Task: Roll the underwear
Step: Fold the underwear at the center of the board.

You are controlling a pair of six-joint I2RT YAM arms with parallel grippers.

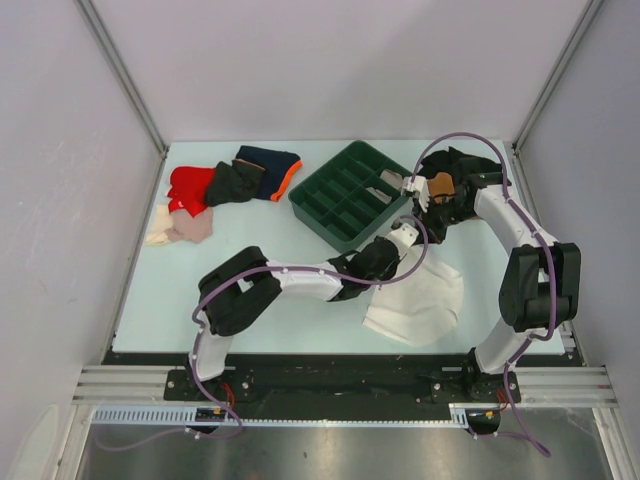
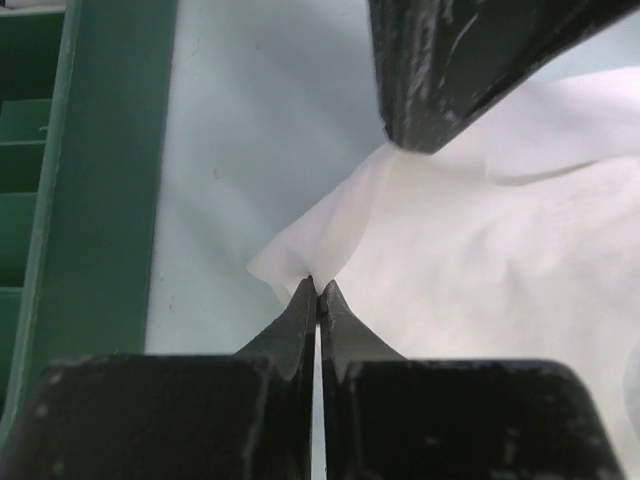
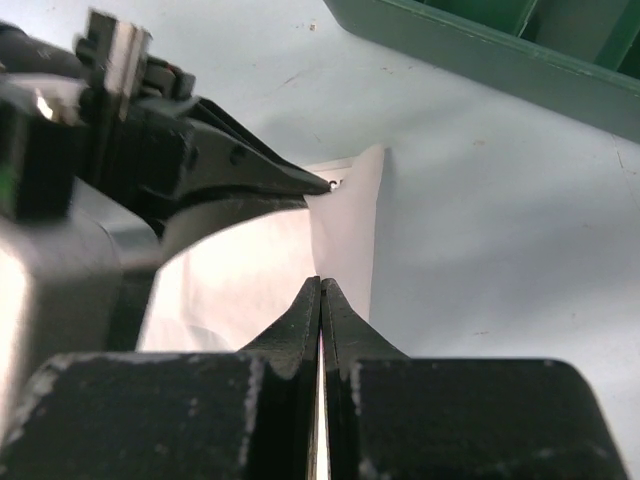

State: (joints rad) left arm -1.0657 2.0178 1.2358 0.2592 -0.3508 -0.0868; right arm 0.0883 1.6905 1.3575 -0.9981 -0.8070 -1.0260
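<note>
The white underwear (image 1: 420, 300) lies spread on the table in front of the green tray (image 1: 316, 222). My left gripper (image 2: 318, 282) is shut on a raised corner of the underwear (image 2: 480, 260), close to the tray's wall (image 2: 100, 200). Right beside it, my right gripper (image 3: 320, 281) is shut on the edge of the same cloth (image 3: 240, 270). In the top view both grippers meet over the underwear's far edge, the left (image 1: 404, 238) and the right (image 1: 418, 222). The lifted corner stands up in a narrow fold between them.
A pile of garments lies at the back left: red (image 1: 190, 188), black (image 1: 232, 183), navy with orange trim (image 1: 268, 168) and pale pink-beige (image 1: 185, 228). White walls enclose the table on three sides.
</note>
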